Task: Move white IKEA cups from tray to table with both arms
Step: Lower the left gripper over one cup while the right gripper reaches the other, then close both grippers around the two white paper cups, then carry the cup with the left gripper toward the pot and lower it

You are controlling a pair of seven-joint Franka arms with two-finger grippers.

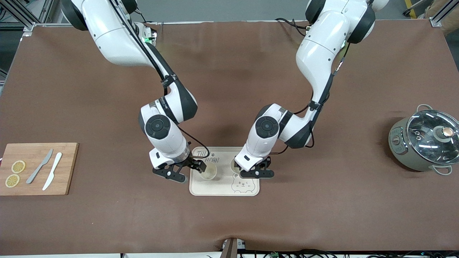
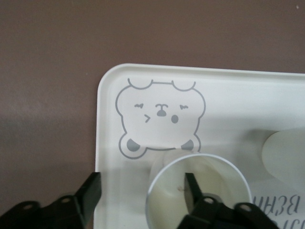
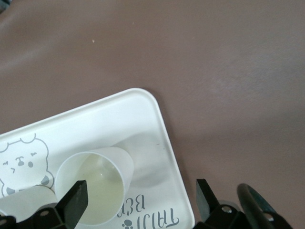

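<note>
On the brown table, near the middle, sits a cream tray (image 1: 222, 189) with a bear drawn in its corner. Both white cups stand upright on it, side by side and apart, one in the half of the tray away from the bear, the other right beside the bear.

The right gripper (image 1: 190, 172) is raised well above the tray's edge toward the right arm's end. Its fingers are spread wide and hold nothing. In the right wrist view, one finger (image 3: 76, 200) sits over the rim of the first cup (image 3: 105, 181), while the other hangs over bare table just off the tray's rim.

The left gripper (image 1: 256, 172) is low over the tray's edge toward the left arm's end, covering most of the second cup (image 1: 232, 165) from the front. In the left wrist view its fingers stand apart. One finger (image 2: 190, 188) dips inside the second cup's mouth. The other is outside, at the tray's rim. The cup wall lies between them, with a clear gap on either side, so there is no grip on it.

A wooden board (image 1: 64, 172) lies near the table's corner at the right arm's end, carrying two lemon slices (image 1: 18, 166) and two knives (image 1: 52, 175). A grey-green pot (image 1: 405, 150) with a glass lid stands by the table's edge at the left arm's end.
</note>
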